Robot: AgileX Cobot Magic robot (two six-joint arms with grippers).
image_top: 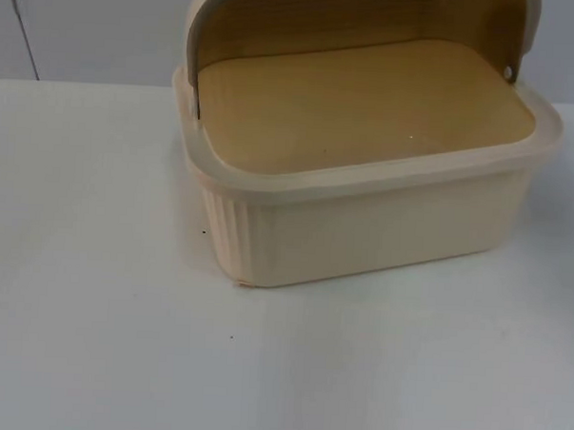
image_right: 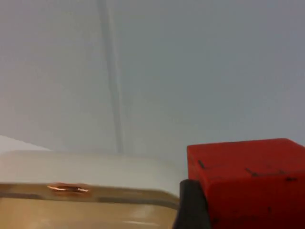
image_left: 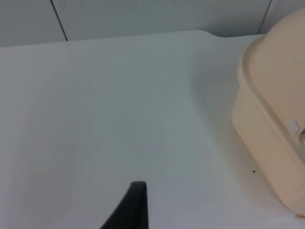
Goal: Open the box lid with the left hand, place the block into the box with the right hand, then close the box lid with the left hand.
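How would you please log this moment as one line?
box: lid open, empty | right end effector: holding red block beside box | left end effector: waiting

Smooth cream plastic box (image_top: 363, 228) with glossy plain tan floor; scuffed matt red block (image_right: 248, 181); smooth white table (image_top: 91, 340).

White table (image_top: 92, 311), grey partition wall (image_top: 95, 26)

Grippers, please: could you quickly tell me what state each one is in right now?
Left gripper: over the bare table beside the box; state cannot be told.
Right gripper: holding the red block.
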